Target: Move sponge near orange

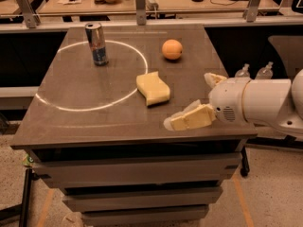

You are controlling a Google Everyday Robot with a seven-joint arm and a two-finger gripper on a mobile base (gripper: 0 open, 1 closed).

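Observation:
The pale yellow sponge [153,88] lies flat near the middle of the dark table [85,117], untouched. The orange [172,49] sits behind it and slightly to the right, about a sponge's length away. My gripper [190,100] comes in from the right on a white arm [265,103] and hovers over the table's front right part, to the right of the sponge and in front of it. It is open and empty. One pale finger [189,119] points left toward the front edge, and the other [214,78] sits farther back.
A silver-and-blue drink can [96,43] stands at the back left inside a white circle [90,109] drawn on the table. Behind the table runs a metal rail [142,14] and a desk with clutter. Two bottles [255,72] stand off the right side.

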